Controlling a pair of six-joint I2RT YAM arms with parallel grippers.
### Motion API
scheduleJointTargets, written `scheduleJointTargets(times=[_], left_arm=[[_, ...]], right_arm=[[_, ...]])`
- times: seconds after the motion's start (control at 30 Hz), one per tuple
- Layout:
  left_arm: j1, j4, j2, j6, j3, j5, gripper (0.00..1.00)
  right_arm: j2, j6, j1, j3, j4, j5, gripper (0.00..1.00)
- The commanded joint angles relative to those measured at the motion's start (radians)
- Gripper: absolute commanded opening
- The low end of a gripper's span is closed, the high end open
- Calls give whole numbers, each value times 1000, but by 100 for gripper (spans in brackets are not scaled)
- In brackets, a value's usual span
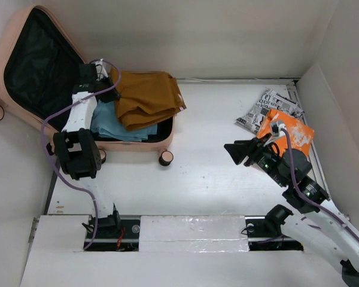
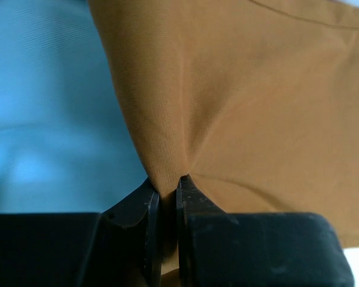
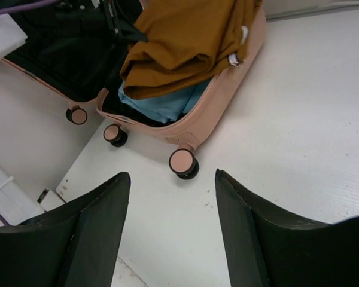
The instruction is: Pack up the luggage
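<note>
Luggage (image 1: 134, 145) is upper left in top view, lid open & leaning back, black lining showing, wheels (image 1: 166, 158) on its near side. We judge the pink shell stiff & fairly light. It'll likely roll or slide if shoved, so take it by rim or lid edge. Mustard cloth (image 1: 146, 98) looks soft & floppy and overhangs the case's right rim. Best pinched at a fold; expect sag & drag.

Left gripper (image 2: 167, 190) is clamped on a crease of it, pale blue cloth (image 2: 48, 107) just beside. Right gripper (image 3: 172, 179) has fingers wide apart, empty, over table (image 1: 209, 179) at right-centre, well apart from the case.

Can't tell garment type or what's under the cloths. Orange packet (image 1: 293, 128) at right is partly covered by the arm, & b/w printed packet (image 1: 266, 110) by the orange one. Lid's left edge runs off frame.
</note>
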Motion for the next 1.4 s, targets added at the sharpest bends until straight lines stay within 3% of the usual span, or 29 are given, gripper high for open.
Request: scheduleJointTargets(times=[0.0, 0.07, 0.13, 0.23, 0.27, 0.3, 0.37, 0.53, 0.63, 0.7, 0.8, 0.87, 0.93, 1.13, 1.37], left_arm=[[78, 99, -33, 66, -32, -54, 0], [90, 111, -33, 66, -82, -100, 0], [90, 112, -33, 45, -102, -181, 15], [90, 124, -51, 12, -122, -273, 50], [90, 124, -65, -17, -122, -293, 77], [90, 138, -82, -31, -138, -304, 89], [81, 159, -158, -66, -159, -314, 100], [-113, 285, -353, -111, -202, -356, 100], [-409, 261, -364, -111, -150, -514, 92], [-604, 260, -337, -143, -139, -602, 81], [-747, 297, -317, -244, -210, -587, 74], [-899, 439, -316, -313, -336, -576, 74], [-1032, 478, -245, -348, -356, -593, 75], [-1163, 576, 25, -456, -258, -360, 88], [-1194, 662, 243, -499, -136, -318, 90]], right_arm=[[-26, 2, -6, -24, 33, -17, 65], [-35, 11, -6, -34, 33, -17, 65], [-36, 11, -6, -34, 33, -17, 65], [-26, 11, -6, -34, 33, -6, 65], [-17, 11, -6, -34, 33, 3, 65], [-17, 11, -6, -34, 33, 3, 66], [-17, 11, -6, -34, 24, 23, 67], [3, 11, -6, 27, -4, 99, 68], [3, 22, -6, 129, -50, 224, 67], [-6, 22, -6, 220, -82, 318, 63], [-32, -12, -6, 319, -123, 420, 60], [-61, -41, -6, 388, -136, 449, 60], [-62, -52, -6, 437, -162, 486, 60], [-71, -61, -6, 427, -229, 476, 69], [-80, -42, -6, 344, -240, 374, 73]])
